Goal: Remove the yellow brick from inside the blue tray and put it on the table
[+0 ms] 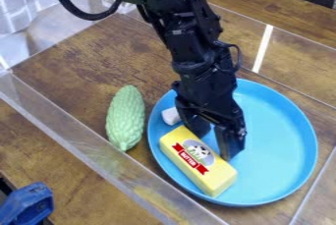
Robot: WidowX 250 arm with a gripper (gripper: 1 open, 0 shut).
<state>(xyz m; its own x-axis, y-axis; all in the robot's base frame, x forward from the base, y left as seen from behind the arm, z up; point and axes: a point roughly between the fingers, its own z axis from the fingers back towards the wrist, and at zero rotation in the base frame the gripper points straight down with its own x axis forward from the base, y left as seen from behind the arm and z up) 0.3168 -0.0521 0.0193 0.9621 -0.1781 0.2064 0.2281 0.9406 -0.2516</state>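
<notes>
At lower centre, the black gripper (214, 136) hangs with jaws spread wide beside the long far side of the yellow brick (198, 160), which lies inside the blue tray (282, 140). A clean lift likely needs both fingers straddling the brick's narrow sides before closing.

The word "BUTTER" can be read here. The yellow brick (198, 159) has a label on top with red edges and a small round black-and-white picture, but the picture is too small and blurry to make out, and white letters show on a red ribbon.
</notes>
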